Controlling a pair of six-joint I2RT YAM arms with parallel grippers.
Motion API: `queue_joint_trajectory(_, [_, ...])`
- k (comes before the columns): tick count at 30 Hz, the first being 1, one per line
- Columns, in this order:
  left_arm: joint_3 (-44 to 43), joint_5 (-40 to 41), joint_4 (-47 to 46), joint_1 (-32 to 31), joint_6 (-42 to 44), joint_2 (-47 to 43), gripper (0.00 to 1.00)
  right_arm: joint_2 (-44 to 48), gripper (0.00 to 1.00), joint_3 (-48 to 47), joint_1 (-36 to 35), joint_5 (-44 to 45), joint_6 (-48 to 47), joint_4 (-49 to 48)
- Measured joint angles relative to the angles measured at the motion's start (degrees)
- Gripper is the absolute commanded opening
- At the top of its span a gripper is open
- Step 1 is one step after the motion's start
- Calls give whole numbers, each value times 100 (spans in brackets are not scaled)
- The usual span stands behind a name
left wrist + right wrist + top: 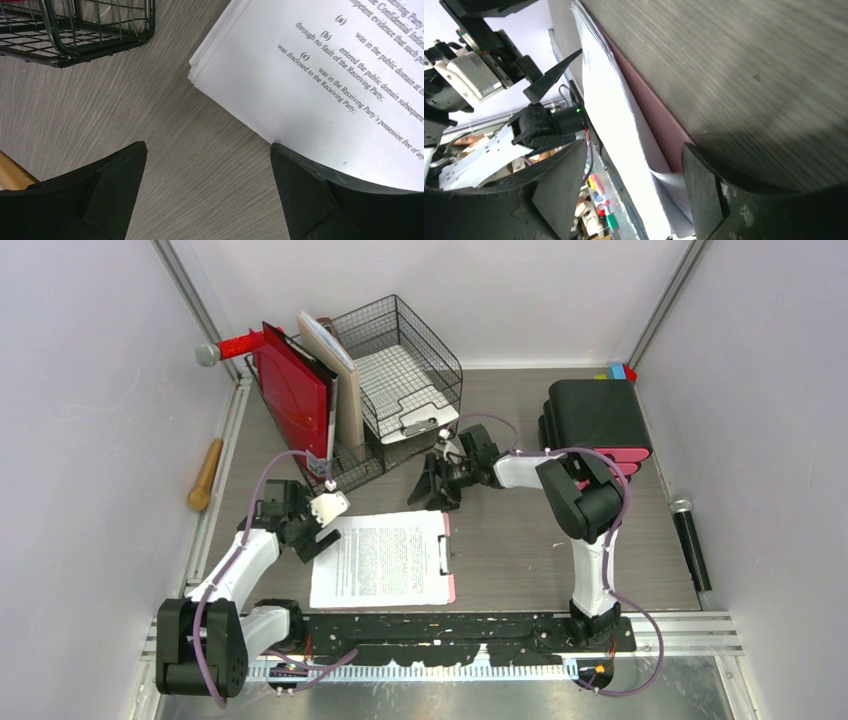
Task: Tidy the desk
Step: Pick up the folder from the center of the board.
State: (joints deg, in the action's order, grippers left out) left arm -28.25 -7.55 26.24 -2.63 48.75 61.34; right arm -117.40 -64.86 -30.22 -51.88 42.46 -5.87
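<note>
The desk (520, 550) is a grey wood-grain top. A pink clipboard (449, 588) with a printed paper stack (380, 560) lies on it, front centre. My left gripper (318, 542) is open and empty at the stack's left edge. In the left wrist view (208, 146) it is low over bare desk (125, 110), and its right fingertip (295, 175) touches the paper (310, 75). My right gripper (432, 488) is open just behind the clipboard's far right corner. In the right wrist view (634, 147) the paper's edge (614, 115) and the pink board (649, 115) show between its fingers, ahead of the tips.
A black wire-mesh tray rack (400, 370) with red folders (295, 390) stands at the back left; its corner shows in the left wrist view (75, 35). A black drawer unit with pink fronts (595, 420) stands at the back right. A wooden handle (205, 475) and a black microphone (690, 540) lie off the desk's sides.
</note>
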Motion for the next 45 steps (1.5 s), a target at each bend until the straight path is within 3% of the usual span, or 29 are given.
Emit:
queue_joint_trajectory(10, [-15, 192, -247, -26, -249, 103, 99, 684, 80, -575, 911, 765, -1705, 1751])
queue_joint_trajectory(14, [-59, 240, -275, -26, -396, 181, 99, 1130, 80, -772, 1108, 817, -2868, 2656])
queue_joint_trajectory(20, [-118, 258, -289, -26, -514, 282, 99, 1956, 79, -522, 680, 789, -5174, 4277])
queue_joint_trajectory(23, [-170, 267, -284, -26, -579, 358, 99, 2424, 79, 35, 81, 1110, -6186, 4822])
queue_joint_trajectory(31, [-328, 302, -153, -26, -835, 496, 100, 3311, 78, 1585, -1617, 2256, -7173, 4531])
queue_joint_trajectory(45, [-614, 293, 146, -26, -1139, 595, 100, 3908, 77, 2352, -3613, 4365, -7744, 2809])
